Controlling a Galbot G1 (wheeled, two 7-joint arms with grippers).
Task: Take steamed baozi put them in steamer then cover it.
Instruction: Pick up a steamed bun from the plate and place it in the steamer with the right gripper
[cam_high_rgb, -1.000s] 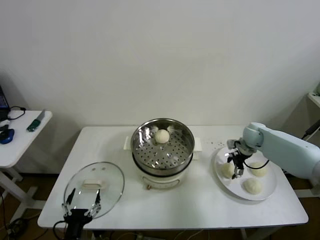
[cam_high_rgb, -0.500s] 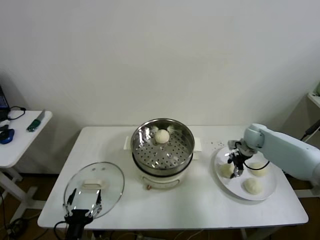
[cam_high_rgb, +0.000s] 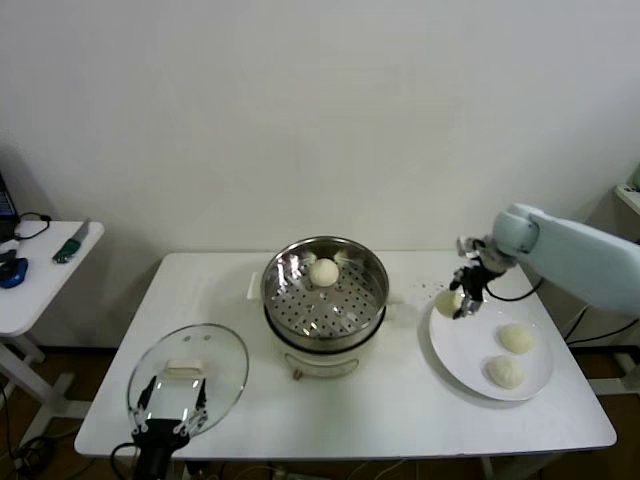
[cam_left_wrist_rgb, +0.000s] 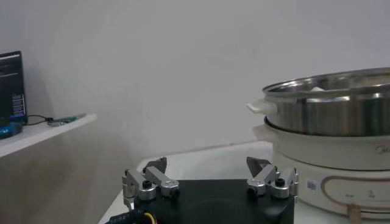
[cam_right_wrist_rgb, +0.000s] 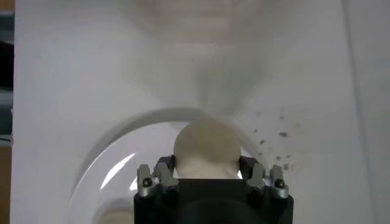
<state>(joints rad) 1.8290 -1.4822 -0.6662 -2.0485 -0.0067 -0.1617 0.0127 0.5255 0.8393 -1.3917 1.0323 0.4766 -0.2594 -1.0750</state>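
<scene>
Right pincer (cam_high_rgb: 462, 300) grips baozi (cam_high_rgb: 449, 301) above plate (cam_high_rgb: 470, 365); steamer (cam_high_rgb: 325, 290) nearby.

The steamer (cam_high_rgb: 324, 295) stands mid-table (cam_high_rgb: 380, 400) with one baozi (cam_high_rgb: 323, 271) inside toward its rear. A glass lid (cam_high_rgb: 188, 375) lies front-left; a plate (cam_high_rgb: 470, 350) to the right carries two buns (cam_high_rgb: 517, 338), a third (cam_high_rgb: 449, 301) held above its left rim.

Cream-white baozi (cam_high_rgb: 324, 272); shiny steel steamer (cam_high_rgb: 325, 292); white plate (cam_high_rgb: 470, 350).
</scene>
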